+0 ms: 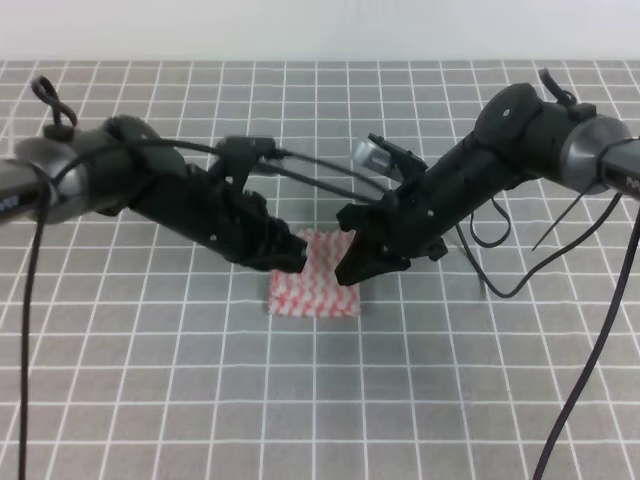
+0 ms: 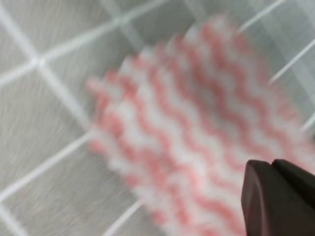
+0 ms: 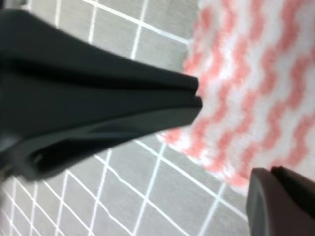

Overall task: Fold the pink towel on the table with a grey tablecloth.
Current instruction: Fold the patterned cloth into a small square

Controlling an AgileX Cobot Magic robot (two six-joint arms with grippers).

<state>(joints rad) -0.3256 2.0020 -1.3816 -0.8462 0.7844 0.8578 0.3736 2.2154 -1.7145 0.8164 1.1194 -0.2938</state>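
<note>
We see the pink towel (image 1: 312, 281) flat on the bench (image 1: 320, 400), between both arms. Right pincer (image 3: 197, 97) pressed together, empty, at the towel's edge; left pincer (image 1: 292, 254) state we cannot tell. Risk: thin cloth slipping or bunching if only one layer is caught.

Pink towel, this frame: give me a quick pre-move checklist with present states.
1. Pink towel within the grey tablecloth surface: ok.
2. Both tools over the towel, left tool and right tool: ok.
3. Right tool shut with no cloth in it: ok, wrist view shows fingers together.
4. Left tool state: cannot tell, hidden.
5. Towel lying flat: cannot tell, arms cover its far edge.
6. Fold progress: cannot tell.
</note>
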